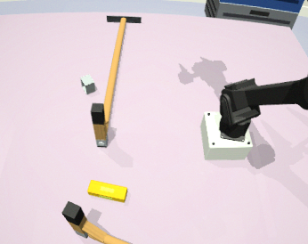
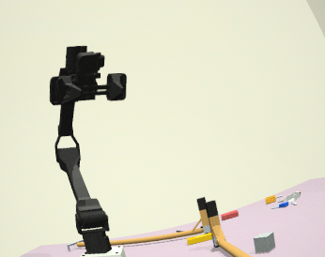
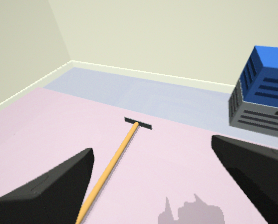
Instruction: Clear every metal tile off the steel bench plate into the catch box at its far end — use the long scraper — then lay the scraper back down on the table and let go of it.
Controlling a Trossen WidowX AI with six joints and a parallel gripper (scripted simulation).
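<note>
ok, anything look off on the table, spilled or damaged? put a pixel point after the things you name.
Nothing looks spilled or damaged. One oddity: I can't make out a steel bench plate or tiles in any view. The long wooden-handled tool [image 1: 116,58] [image 2: 229,248] [image 3: 112,164] just lies on the pink table [image 1: 36,160] [image 2: 310,216] [image 3: 40,135].

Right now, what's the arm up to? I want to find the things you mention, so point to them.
Nothing is being handled. The arm's gripper [image 2: 88,89] [image 3: 152,150] is open and empty, raised well above the table [image 1: 160,196] [image 2: 301,216] [image 3: 165,170]. A long wooden-handled tool with a dark crossbar [image 1: 115,67] [image 3: 114,159], possibly the scraper, lies on the table. I can't make out the bench plate, tiles or catch box, so clearing progress is unclear.
</note>
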